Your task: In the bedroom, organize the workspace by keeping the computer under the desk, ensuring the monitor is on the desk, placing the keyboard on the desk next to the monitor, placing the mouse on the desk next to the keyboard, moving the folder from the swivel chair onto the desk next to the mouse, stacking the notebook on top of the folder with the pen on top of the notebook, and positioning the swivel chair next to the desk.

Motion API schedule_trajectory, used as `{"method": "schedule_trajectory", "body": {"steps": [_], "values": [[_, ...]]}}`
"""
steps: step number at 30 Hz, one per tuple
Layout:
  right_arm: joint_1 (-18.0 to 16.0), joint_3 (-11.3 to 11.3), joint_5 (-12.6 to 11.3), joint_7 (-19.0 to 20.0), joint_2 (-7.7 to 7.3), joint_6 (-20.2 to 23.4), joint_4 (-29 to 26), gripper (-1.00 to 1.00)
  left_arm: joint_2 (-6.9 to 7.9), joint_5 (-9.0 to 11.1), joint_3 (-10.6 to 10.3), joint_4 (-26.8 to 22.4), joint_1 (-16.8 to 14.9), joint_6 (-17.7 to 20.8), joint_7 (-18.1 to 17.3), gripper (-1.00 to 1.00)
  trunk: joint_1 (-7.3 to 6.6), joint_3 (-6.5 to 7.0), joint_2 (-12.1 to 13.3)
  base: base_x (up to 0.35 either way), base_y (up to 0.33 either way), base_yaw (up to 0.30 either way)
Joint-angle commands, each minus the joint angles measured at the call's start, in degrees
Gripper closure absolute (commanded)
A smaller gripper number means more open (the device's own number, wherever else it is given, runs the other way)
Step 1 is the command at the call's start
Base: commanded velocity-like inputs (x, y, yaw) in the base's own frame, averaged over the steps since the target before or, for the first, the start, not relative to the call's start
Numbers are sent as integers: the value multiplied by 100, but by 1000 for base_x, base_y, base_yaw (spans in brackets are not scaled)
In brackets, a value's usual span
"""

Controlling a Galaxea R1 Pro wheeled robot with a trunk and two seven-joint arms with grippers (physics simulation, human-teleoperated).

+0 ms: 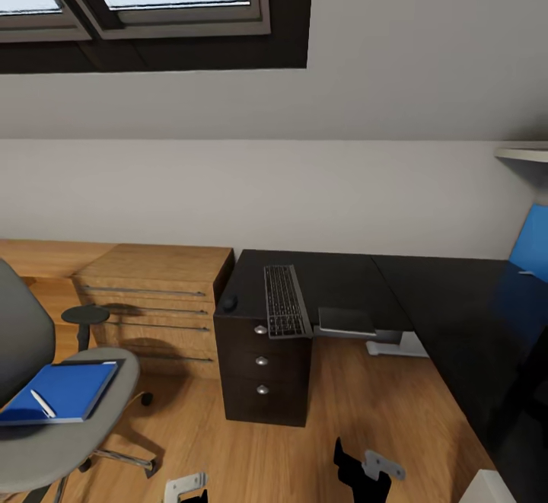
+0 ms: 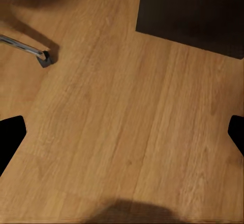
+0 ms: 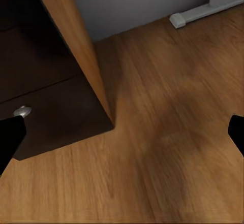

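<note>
Both grippers (image 1: 369, 472) (image 1: 186, 488) hung open and empty; ahead-left, the stiff, light folder (image 1: 65, 390) suited an edge grasp, pen (image 1: 43, 403) loose atop.

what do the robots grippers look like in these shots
In the head view, the right gripper is matte black with a pale grey metal bracket on its side, and the left gripper shows a similar light grey bracket over black parts. In the wrist views, the fingers appear as flat, plain black tips at the frame edges. No cables or markings are visible.
</note>
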Motion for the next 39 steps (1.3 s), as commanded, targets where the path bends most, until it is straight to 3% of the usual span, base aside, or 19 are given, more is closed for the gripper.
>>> {"method": "schedule_trajectory", "body": {"steps": [1, 14, 20, 39], "values": [[-4, -38, 38, -5, 4, -17, 27, -100, 5, 58, -43, 37, -5, -36, 42, -100, -23, 12, 38, 0, 0, 0], [-4, 175, 115, 2, 52, -51, 142, -100, 2, 72, -34, 188, -5, -88, 33, -100, -308, 246, 559, 0, 0, 0], [-4, 172, 239, 0, 57, -59, 139, -100, 4, 72, -29, 191, -5, -89, 33, -100, -440, 354, 800, 0, 0, 0], [-4, 170, 277, -14, 63, -62, 139, -100, 5, 67, -10, 388, -5, -89, 61, -100, -857, 695, 1562, 0, 0, 0]]}}
